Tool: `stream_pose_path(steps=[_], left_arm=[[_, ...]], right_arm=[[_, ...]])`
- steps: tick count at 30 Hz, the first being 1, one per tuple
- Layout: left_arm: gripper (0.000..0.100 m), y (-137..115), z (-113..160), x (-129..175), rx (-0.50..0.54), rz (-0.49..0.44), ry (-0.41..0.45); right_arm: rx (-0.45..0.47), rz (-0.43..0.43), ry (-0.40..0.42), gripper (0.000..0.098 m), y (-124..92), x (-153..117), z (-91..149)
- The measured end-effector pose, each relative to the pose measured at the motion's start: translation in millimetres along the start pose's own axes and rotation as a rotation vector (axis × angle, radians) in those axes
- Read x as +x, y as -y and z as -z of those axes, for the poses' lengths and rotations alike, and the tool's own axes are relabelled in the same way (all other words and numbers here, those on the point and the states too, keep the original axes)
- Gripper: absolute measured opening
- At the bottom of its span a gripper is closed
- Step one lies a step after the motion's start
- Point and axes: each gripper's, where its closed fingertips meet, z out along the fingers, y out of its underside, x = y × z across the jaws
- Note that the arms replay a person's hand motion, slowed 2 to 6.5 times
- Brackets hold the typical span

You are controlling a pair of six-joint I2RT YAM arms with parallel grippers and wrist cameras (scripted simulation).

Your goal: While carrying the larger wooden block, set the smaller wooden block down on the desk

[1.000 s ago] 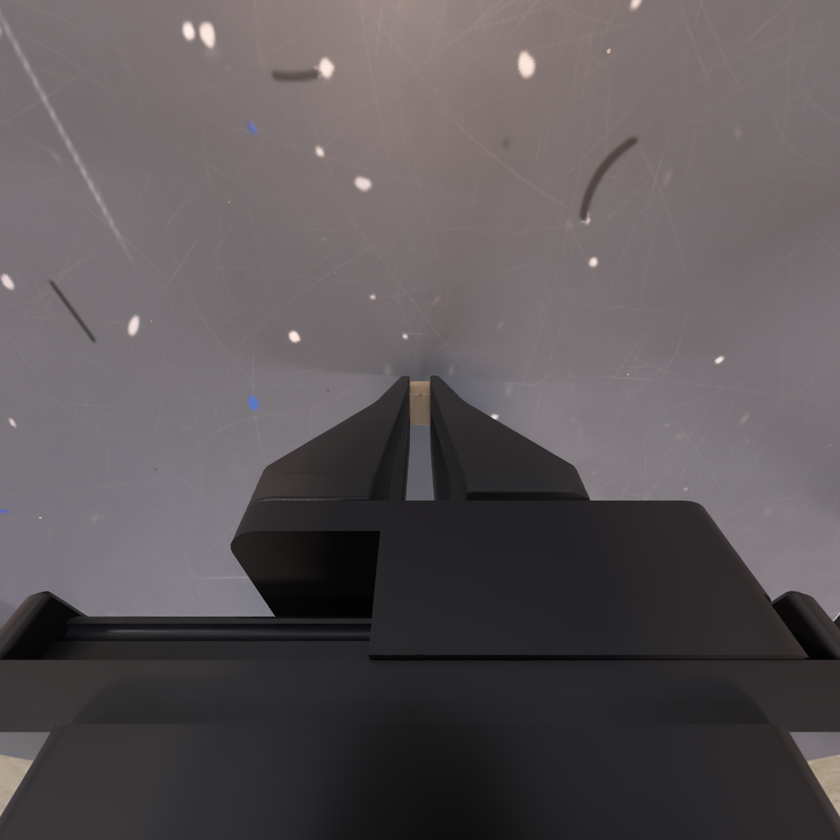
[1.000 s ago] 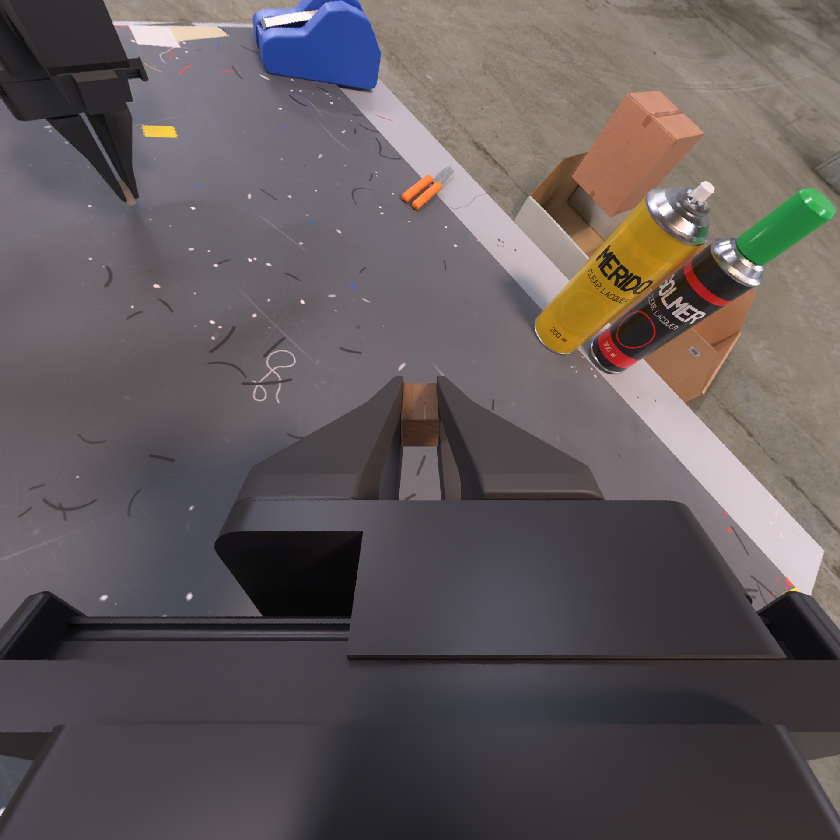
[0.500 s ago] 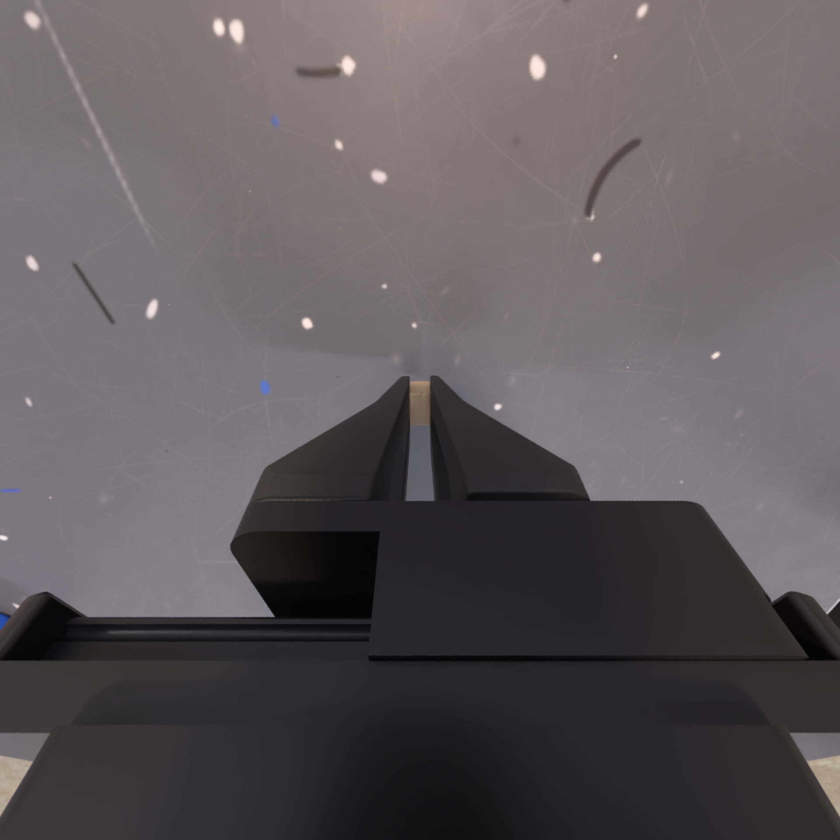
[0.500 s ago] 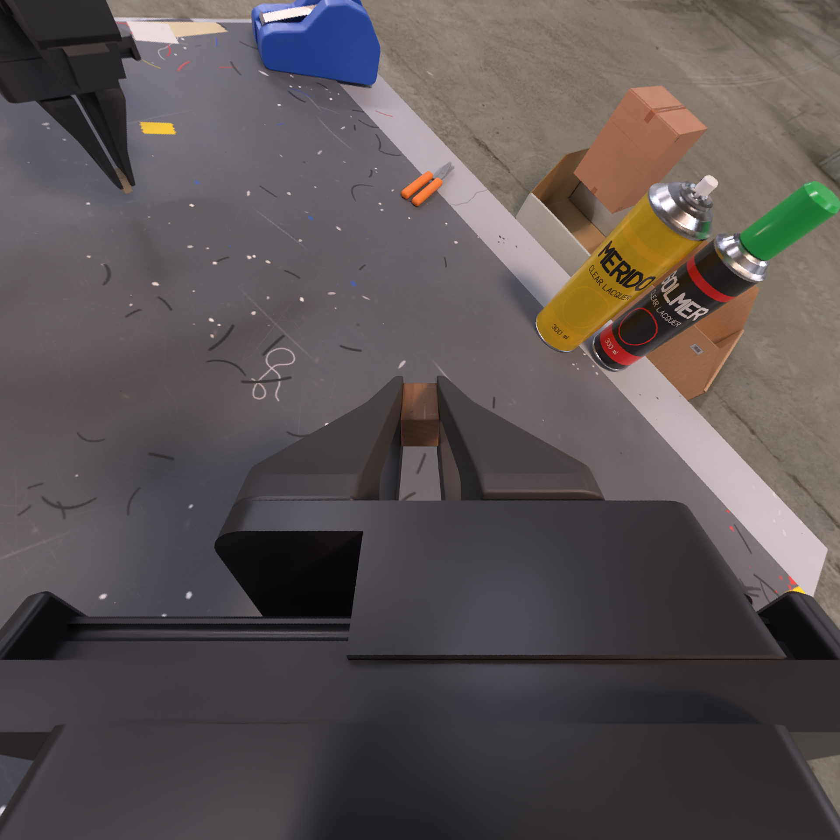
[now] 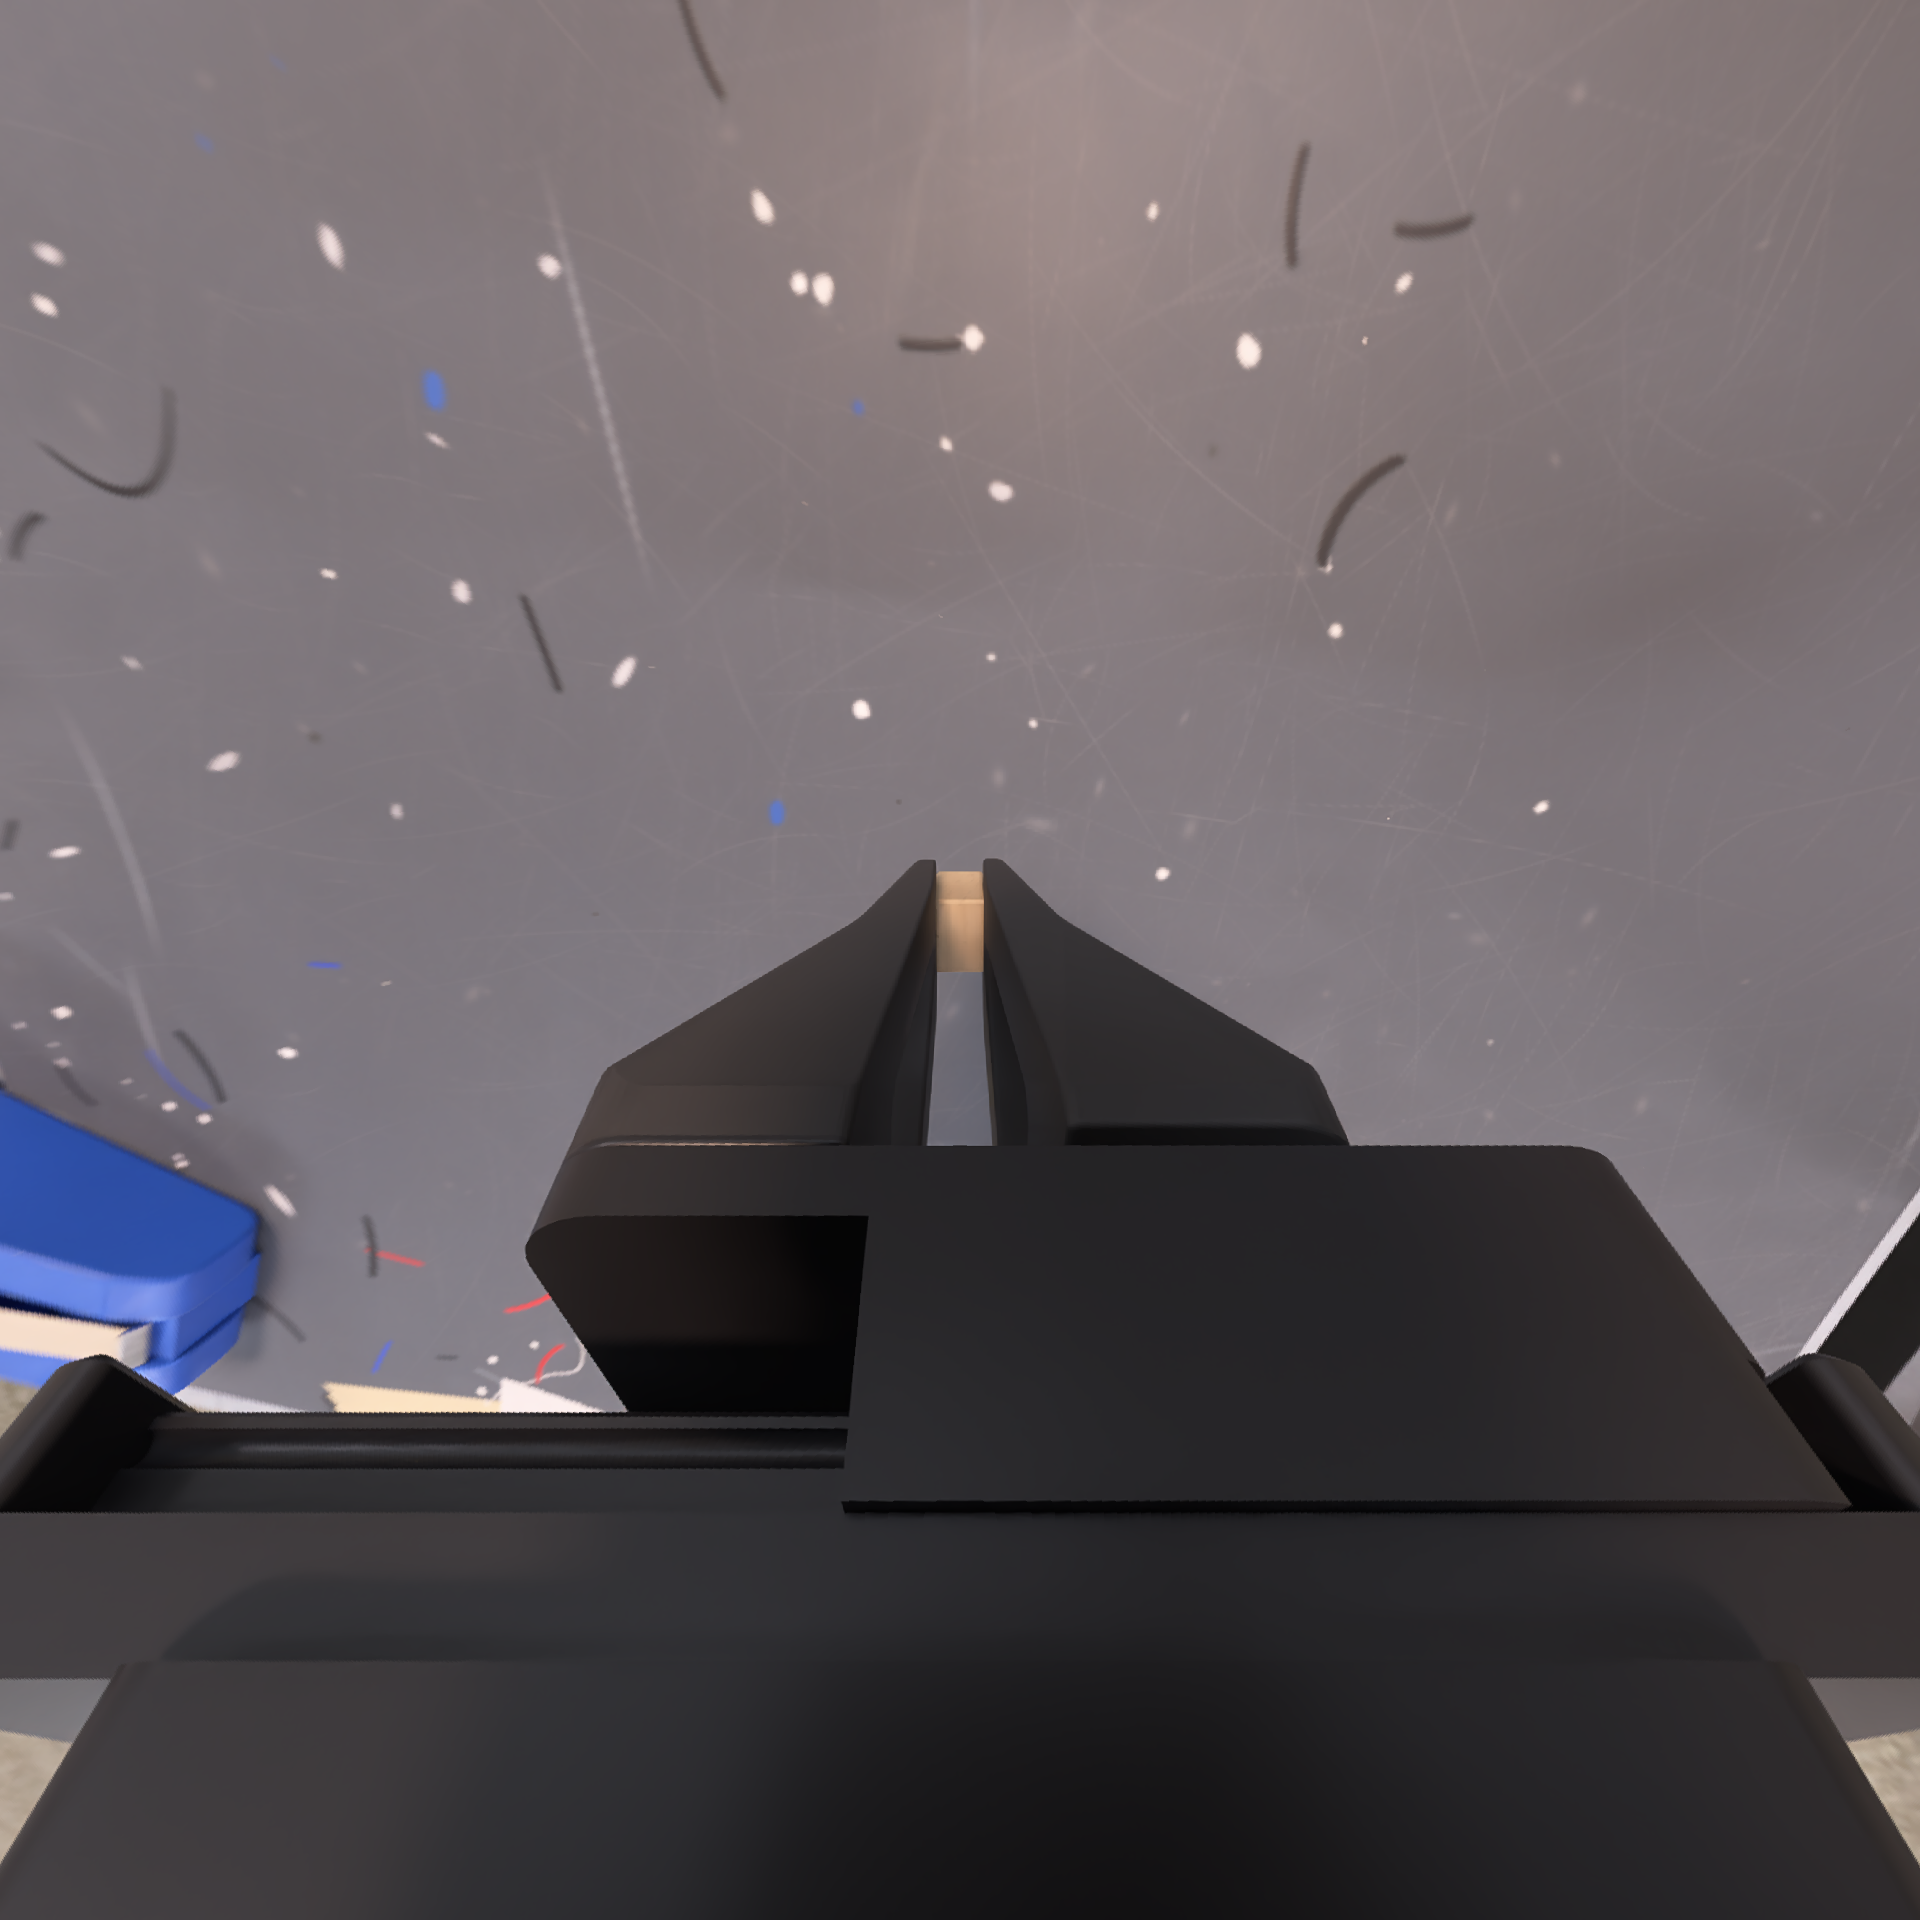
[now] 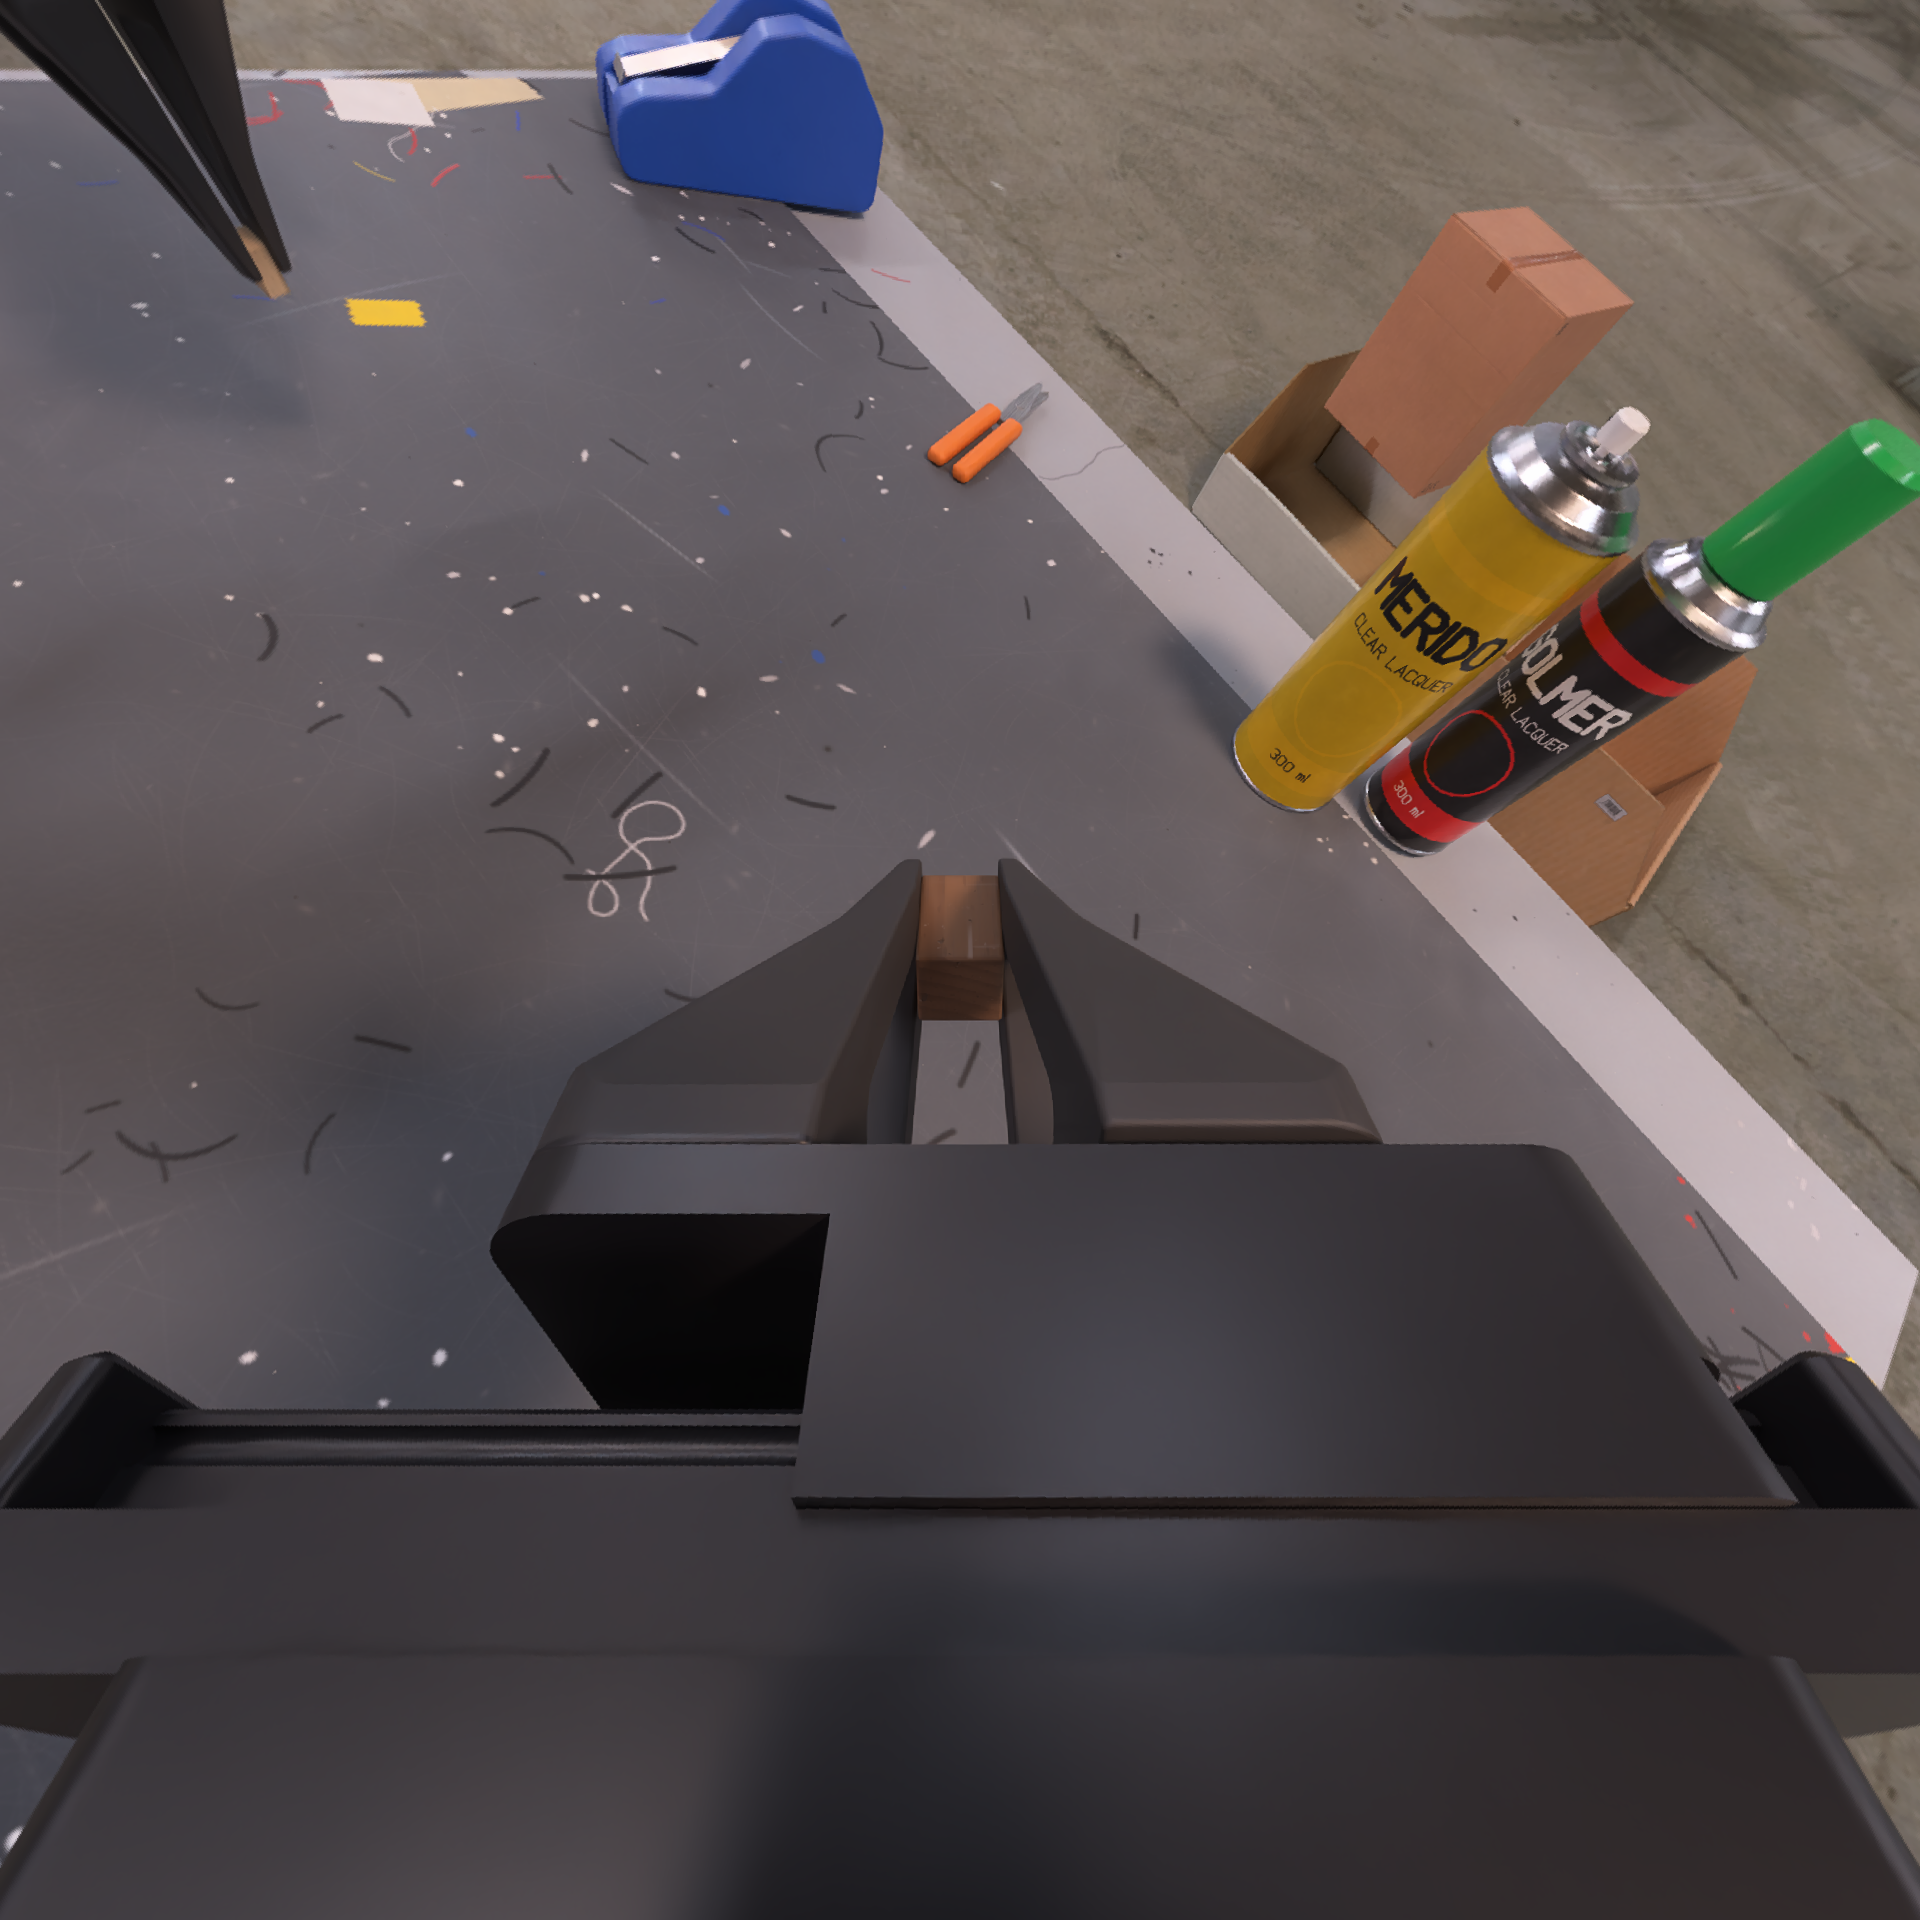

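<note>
My left gripper (image 5: 959,873) is shut on the smaller, pale wooden block (image 5: 959,920), held above the dark grey desk (image 5: 1039,520). The same gripper shows far off in the right wrist view (image 6: 260,272), its tips still holding the pale block (image 6: 268,265) above the desk. My right gripper (image 6: 959,873) is shut on the larger, darker brown wooden block (image 6: 959,951) and holds it above the desk (image 6: 520,623). Both blocks are partly hidden by the fingers.
A blue tape dispenser (image 6: 743,114) stands at the desk's far edge, also in the left wrist view (image 5: 114,1278). Orange-handled pliers (image 6: 982,434) lie near the right edge. Yellow (image 6: 1423,623) and black (image 6: 1579,696) spray cans stand by the edge; cardboard boxes (image 6: 1475,343) sit on the floor beyond.
My left gripper has risen and pulled back with the pale block, so more desk and the blue tape dispenser show. The right gripper has hardly moved and still holds the brown block.
</note>
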Motion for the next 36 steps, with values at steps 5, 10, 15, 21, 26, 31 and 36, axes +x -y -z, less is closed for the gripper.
stream_pose_path(steps=[5,10,15,21,26,31,36], left_arm=[[0.007,15.2,29.2,-8.4,0.034,-0.009,0.054],[0.007,40.0,54.9,-13.3,0.094,-0.022,0.083],[0.007,65.0,70.1,-15.9,0.132,-0.048,0.094],[0.007,104.1,70.6,-13.5,0.189,-0.080,0.058],[0.007,144.2,58.1,-3.4,0.234,-0.110,-0.015],[0.007,184.5,36.8,10.0,0.247,-0.159,-0.079],[0.007,219.7,8.4,25.3,0.234,-0.193,-0.140]], right_arm=[[0.013,0.002,-0.005,0.0119,3.4,1.5,4.3],[0.028,0.002,-0.022,0.0119,6.1,5.0,12.7],[0.046,-0.014,-0.040,0.0119,6.7,9.9,23.6],[0.065,-0.033,-0.059,0.0119,7.9,16.1,40.0],[0.081,-0.045,-0.083,0.0119,9.1,21.1,55.8],[0.096,-0.049,-0.109,0.0119,9.6,25.2,71.5],[0.107,-0.057,-0.126,0.0119,8.8,28.3,85.0]])
